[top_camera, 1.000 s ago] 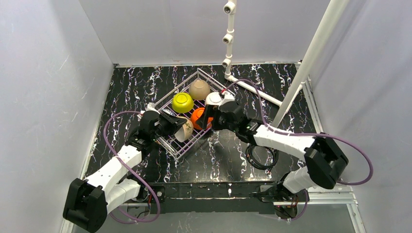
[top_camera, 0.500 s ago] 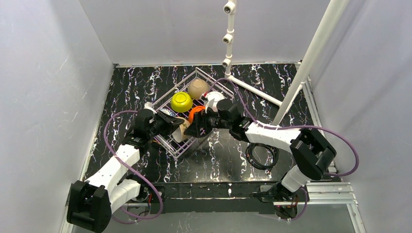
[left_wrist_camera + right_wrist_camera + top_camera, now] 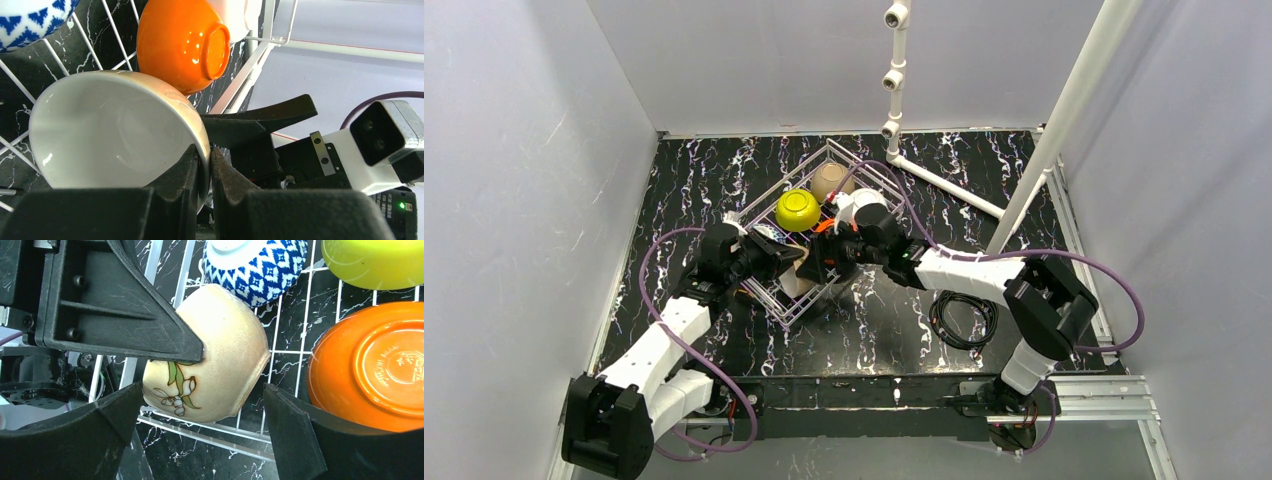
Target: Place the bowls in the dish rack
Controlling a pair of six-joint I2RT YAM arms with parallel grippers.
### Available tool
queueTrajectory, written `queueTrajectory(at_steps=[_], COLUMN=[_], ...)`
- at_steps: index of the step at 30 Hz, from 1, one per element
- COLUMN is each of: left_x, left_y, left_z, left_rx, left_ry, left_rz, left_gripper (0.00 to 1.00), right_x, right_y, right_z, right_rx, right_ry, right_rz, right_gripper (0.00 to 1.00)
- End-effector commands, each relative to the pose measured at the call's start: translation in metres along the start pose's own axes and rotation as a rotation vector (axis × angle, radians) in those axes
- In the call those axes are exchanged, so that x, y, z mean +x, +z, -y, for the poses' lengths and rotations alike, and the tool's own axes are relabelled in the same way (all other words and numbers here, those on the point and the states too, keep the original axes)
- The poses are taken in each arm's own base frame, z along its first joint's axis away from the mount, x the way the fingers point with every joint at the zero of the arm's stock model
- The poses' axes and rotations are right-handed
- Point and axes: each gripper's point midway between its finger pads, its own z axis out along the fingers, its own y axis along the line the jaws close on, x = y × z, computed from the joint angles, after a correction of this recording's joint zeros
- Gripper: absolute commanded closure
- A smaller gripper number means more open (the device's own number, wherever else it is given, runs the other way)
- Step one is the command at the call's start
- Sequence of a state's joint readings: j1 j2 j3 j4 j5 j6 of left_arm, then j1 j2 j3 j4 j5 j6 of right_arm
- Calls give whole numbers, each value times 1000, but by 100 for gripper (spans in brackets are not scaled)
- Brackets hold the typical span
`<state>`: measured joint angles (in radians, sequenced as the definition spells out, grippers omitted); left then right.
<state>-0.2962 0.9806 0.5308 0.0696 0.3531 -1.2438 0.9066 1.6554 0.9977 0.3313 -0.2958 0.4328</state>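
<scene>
Left tool (image 3: 204, 159) pinches beige bowl (image 3: 110, 135) rim; right tool (image 3: 202, 392) straddles it.

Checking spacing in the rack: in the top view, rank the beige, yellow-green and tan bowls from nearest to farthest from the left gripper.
1. Beige bowl, front, its rim pinched by the left gripper.
2. Yellow-green bowl, middle, beyond it.
3. Tan bowl, farthest back.

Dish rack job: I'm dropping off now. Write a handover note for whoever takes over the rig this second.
Left gripper: shut on the rim of the beige bowl, which lies tilted on its side over the near end of the dish rack.
Right gripper: open, one finger on either side of that bowl.
Done: yellow-green bowl, tan bowl, orange bowl and blue-and-white bowl are in the rack.
Left: seat the beige bowl, release it, withdraw both arms.
</scene>
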Motion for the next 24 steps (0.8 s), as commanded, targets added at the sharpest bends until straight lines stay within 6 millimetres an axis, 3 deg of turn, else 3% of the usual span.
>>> queueTrajectory(at_steps=[1, 13, 24], left_x=[-4, -11, -13], left_y=[-13, -16, -20], left_z=[31, 37, 53], left_rx=[87, 107, 160], left_ry=[30, 31, 27], left_rz=[8, 52, 59], left_gripper=[100, 100, 100], right_x=[-20, -11, -10], right_y=[9, 7, 12], right_z=[-5, 4, -3], right_rx=[48, 187, 168], right_ry=[-31, 121, 182], right_rz=[50, 92, 74], right_gripper=[1, 2, 20])
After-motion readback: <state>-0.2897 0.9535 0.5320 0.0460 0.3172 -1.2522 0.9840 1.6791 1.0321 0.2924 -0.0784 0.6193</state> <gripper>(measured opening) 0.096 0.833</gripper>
